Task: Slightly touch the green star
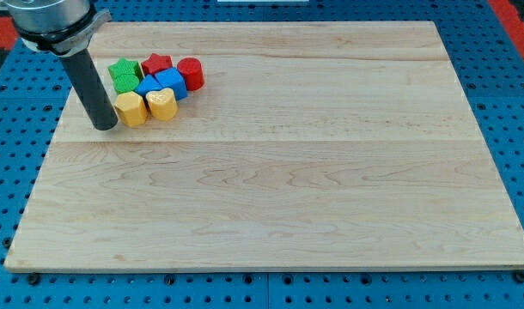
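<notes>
Green star (124, 75), chunky and bright, sits near the tabletop's (279, 189) top-left corner among other blocks. My tip (106, 127) touches the yellow block (131, 109); the tool grasps nothing. Blue pegboard (511, 112) surrounds the pale wood.

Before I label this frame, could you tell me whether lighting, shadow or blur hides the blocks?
Camera view: lighting even, no glare on the board; green star sharp beside the red star; my tip casts only a faint shadow, touching the yellow block.
</notes>
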Tool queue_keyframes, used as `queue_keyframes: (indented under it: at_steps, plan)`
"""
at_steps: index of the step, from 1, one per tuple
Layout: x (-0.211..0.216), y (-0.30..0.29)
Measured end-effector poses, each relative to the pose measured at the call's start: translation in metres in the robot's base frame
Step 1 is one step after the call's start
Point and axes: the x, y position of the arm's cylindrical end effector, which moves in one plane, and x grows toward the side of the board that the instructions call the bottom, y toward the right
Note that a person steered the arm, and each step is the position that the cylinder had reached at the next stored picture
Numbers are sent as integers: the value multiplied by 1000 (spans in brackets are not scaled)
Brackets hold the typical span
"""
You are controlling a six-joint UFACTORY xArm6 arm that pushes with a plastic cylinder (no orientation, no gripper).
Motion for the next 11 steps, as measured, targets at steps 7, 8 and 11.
queue_keyframes:
  at_steps: [7,8,11]
  plan:
    - [-109,-56]
    - [-106,-41]
    - [-103,-10]
